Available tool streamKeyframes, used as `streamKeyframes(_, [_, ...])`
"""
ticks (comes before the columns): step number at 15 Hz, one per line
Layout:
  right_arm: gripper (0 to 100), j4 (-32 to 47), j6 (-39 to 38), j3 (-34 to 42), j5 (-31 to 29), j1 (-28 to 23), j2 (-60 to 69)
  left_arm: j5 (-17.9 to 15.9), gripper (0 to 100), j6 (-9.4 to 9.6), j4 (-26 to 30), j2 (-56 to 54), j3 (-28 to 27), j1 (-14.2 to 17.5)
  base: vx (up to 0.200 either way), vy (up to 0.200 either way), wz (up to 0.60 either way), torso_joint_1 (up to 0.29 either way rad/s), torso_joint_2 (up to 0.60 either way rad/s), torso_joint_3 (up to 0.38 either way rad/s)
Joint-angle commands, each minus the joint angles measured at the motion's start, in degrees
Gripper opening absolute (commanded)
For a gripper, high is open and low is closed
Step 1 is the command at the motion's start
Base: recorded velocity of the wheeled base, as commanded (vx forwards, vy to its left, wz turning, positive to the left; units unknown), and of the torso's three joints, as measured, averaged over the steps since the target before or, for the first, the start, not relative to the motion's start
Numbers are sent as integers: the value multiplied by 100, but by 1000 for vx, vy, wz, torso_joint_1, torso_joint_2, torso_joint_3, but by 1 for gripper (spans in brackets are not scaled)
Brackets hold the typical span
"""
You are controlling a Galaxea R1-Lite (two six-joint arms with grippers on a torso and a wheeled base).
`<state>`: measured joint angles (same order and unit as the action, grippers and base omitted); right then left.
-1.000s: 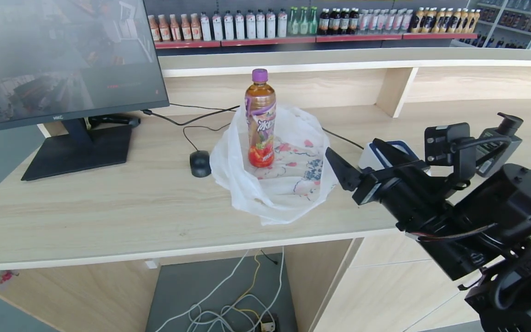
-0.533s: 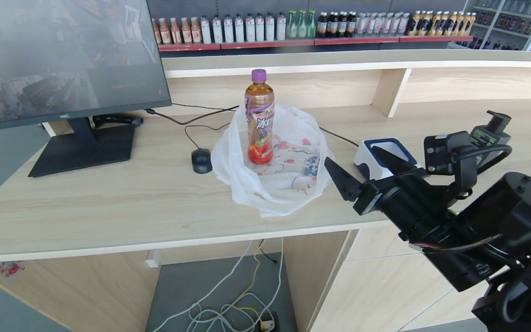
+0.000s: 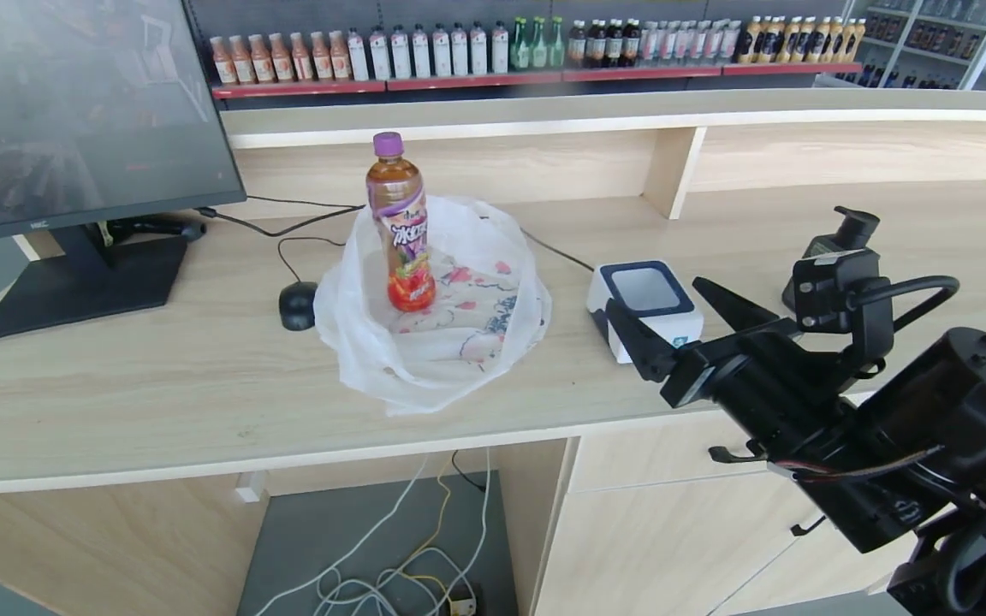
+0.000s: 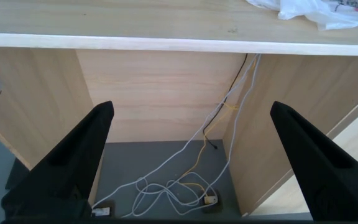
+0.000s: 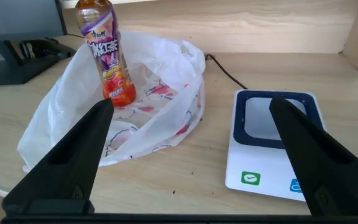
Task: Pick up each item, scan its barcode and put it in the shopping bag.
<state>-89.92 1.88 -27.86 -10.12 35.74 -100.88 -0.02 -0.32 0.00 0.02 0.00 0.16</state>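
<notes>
A brown drink bottle point(image 3: 399, 231) with a purple cap stands upright inside the open white shopping bag point(image 3: 437, 351) on the wooden counter point(image 3: 159, 385). My right gripper point(image 3: 656, 299) hangs open and empty at the counter's front edge, just in front of the white and blue barcode scanner point(image 3: 645, 299) and right of the bag. In the right wrist view the bottle point(image 5: 107, 59), the bag point(image 5: 160, 118) and the scanner point(image 5: 272, 143) lie beyond the right gripper point(image 5: 191, 106). My left gripper point(image 4: 191, 112) is open and empty in front of the counter top, facing the cables underneath.
A monitor point(image 3: 74, 111) on its stand fills the counter's back left, with a black mouse point(image 3: 297, 305) beside the bag. A black pump bottle sits at the right. A raised ledge point(image 3: 630, 107) runs along the back. Cables point(image 4: 185, 180) lie on the floor under the counter.
The whole head picture has shifted left, so the camera has moved. My right gripper now sits before the scanner, farther from the bag's edge, and is still open.
</notes>
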Motion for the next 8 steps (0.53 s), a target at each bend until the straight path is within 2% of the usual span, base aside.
streamKeyframes(1, [100,-8,-3,8,1,3,-20,2,100,-3,0,-2,0,2,0,-200,0,-2,2,-2])
streamKeyframes(8, [100,-8,-91,140,1,3,191,2,100,-3,0,-2,0,2,0,-200,0,2,4,4])
